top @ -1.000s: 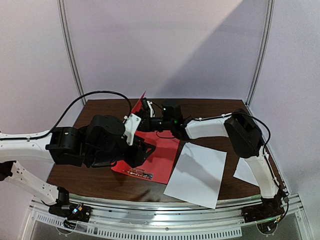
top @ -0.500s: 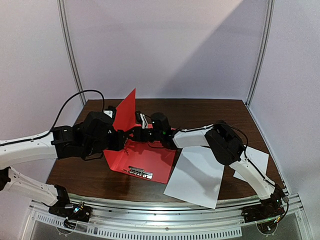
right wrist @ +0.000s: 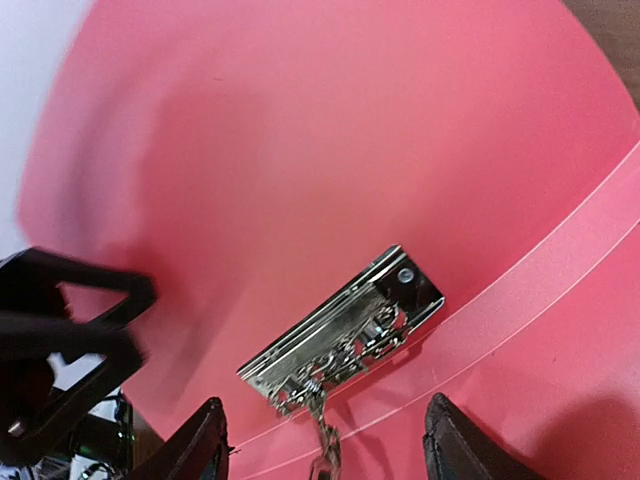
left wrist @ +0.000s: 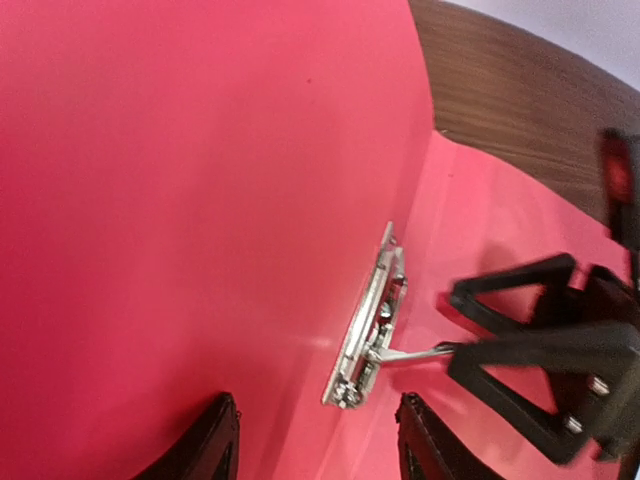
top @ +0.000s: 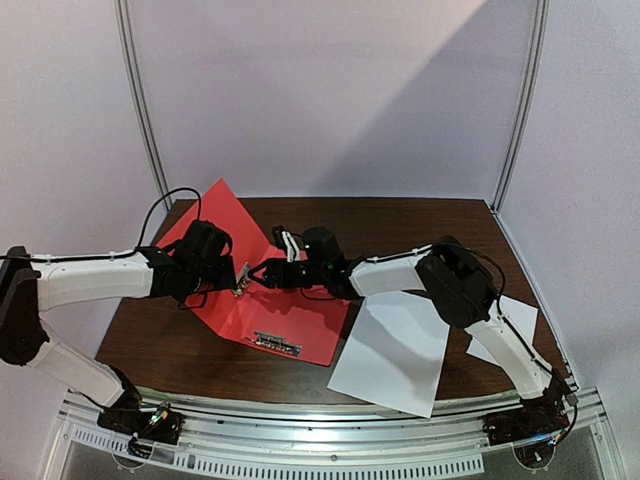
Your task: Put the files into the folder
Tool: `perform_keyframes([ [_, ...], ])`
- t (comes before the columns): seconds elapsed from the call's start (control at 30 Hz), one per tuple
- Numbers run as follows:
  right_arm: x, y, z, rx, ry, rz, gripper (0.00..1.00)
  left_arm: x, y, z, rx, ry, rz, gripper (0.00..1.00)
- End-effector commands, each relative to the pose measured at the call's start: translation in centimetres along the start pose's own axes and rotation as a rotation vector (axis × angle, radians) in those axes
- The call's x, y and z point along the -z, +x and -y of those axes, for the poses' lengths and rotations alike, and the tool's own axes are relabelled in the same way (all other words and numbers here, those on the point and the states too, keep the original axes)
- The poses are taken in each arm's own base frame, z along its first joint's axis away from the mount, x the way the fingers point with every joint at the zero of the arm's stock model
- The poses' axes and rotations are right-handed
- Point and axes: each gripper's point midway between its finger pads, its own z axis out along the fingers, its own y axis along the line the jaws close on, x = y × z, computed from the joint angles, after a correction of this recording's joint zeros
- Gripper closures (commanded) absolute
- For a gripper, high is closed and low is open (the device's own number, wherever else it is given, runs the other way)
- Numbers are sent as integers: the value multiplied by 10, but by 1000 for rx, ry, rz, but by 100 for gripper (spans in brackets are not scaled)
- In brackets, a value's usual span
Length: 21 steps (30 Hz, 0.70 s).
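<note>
- Left gripper (left wrist: pixel 317 398): jaws apart, clamped on nothing. Sits against the inner face of the raised cover, just beside the metal clip.
- Folder (top: pixel 305 322): red, half open, left of the middle of the table (top: pixel 420 215). Back flat on the wood, cover (top: pixel 215 215) tilted up toward the left edge. Holds no paper.
- Clip (left wrist: pixel 368 320): on the cover's inner face near the fold, wire lever out toward the right gripper.
- Right gripper (right wrist: pixel 323 400): jaws apart, wire lever between them, seemingly not pinched.
- Large sheet (top: pixel 395 350): flat, just beside the folder's right side, running down to the near edge.
- Small sheet (top: pixel 508 330): at the right edge, partly behind the right arm.
- Step in hand, by judgement: opening folder and clip, neither file in yet.
- Next move: calls for the cover held back, then a grip on the large sheet's edge and a slide leftward onto the folder's back.
</note>
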Motion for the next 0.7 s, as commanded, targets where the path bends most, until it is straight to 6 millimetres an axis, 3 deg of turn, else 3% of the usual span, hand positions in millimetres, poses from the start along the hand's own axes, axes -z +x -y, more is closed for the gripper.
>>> perform_keyframes([
  [0.0,21,-22,-24,70,29,3,33,-25,10,-13,35,-1,-48,45],
  [0.1,35,-33,-35,97,39,12,30,-40,16,-21,50,-6,-79,45],
  [0.33,82,-37,-38,172,200,-7,27,-71,35,-33,56,-29,-156,45],
  [0.5,125,-24,-26,198,371,-58,27,-90,55,-39,77,-37,-220,45],
  [0.67,173,1,-5,195,529,-139,25,-91,53,-39,81,-33,-206,46],
])
